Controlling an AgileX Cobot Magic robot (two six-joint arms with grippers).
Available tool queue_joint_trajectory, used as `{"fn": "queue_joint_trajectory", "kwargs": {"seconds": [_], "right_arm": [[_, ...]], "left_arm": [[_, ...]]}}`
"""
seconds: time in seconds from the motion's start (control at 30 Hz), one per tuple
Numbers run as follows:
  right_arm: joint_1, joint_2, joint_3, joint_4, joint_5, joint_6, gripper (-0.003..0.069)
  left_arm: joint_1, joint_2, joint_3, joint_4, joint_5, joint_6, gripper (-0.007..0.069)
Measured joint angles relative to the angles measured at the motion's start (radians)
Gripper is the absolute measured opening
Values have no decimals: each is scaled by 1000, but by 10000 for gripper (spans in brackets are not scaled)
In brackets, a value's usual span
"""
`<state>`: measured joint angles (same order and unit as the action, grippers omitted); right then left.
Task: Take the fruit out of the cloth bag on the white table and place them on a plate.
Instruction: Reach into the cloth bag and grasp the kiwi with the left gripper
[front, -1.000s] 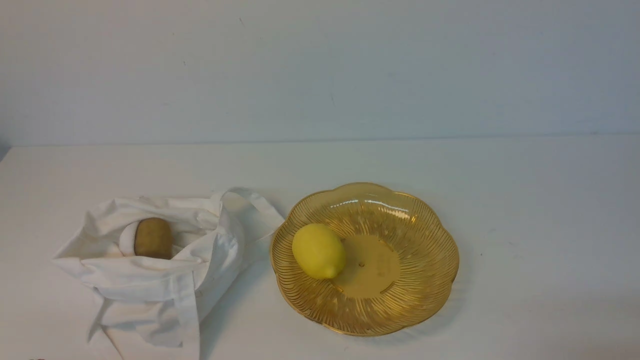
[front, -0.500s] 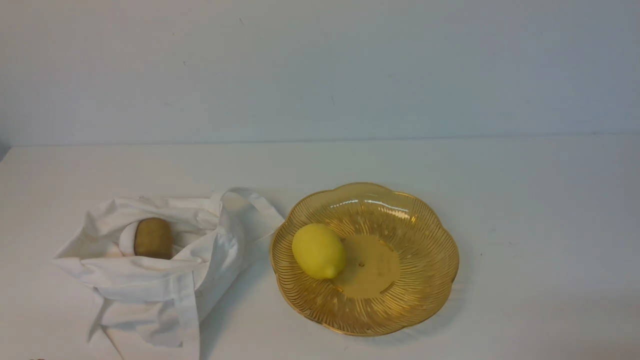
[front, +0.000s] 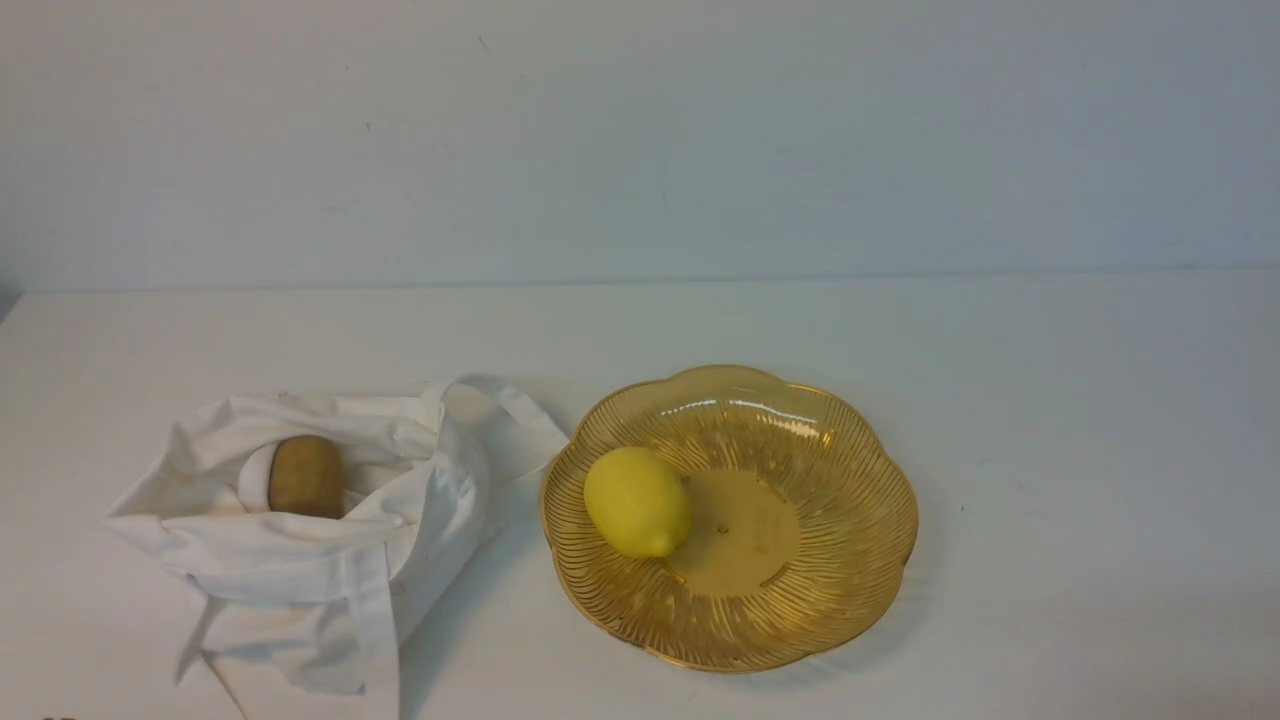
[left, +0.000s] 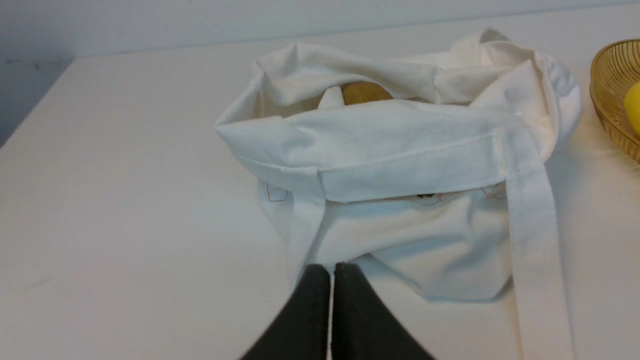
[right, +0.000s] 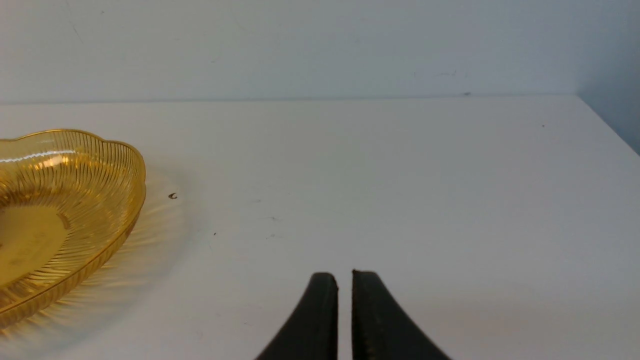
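Observation:
The brown-olive fruit (front: 306, 476) lies inside the open white cloth bag (front: 320, 550) at the left of the white table (front: 1050, 420); in the left wrist view only its top (left: 366, 93) shows over the bag's folded rim (left: 400, 150). The amber plate (front: 800, 600) sits to the bag's right and shows in the right wrist view (right: 75, 200). My left gripper (left: 332, 270) is shut and empty, just short of the bag's near side. My right gripper (right: 345, 275) is shut and empty over bare table, right of the plate. Neither gripper shows in the front view.
A yellow lemon (front: 637, 501) lies on the left part of the plate; its edge shows in the left wrist view (left: 633, 107). The bag's long strap (left: 537, 250) trails toward the table's near edge. The back wall (front: 640, 140) stands behind the table.

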<state>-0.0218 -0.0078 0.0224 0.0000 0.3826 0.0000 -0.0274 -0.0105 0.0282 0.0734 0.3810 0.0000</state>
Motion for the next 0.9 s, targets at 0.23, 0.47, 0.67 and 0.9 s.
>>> {"fn": "queue_joint_trajectory", "kwargs": {"seconds": [0.23,0.47,0.67,0.9], "right_arm": [[0,0,0,0,0,0,36],[0,0,0,0,0,0,36],[0,0,0,0,0,0,36],[0,0,0,0,0,0,36]], "left_arm": [[0,0,0,-218,-146,-158,-8],[0,0,0,-461,-348,-239,-8],[0,4,-115,-550,-570,-235,-8],[1,385,-639,-415,-4,-68,-8]]}}
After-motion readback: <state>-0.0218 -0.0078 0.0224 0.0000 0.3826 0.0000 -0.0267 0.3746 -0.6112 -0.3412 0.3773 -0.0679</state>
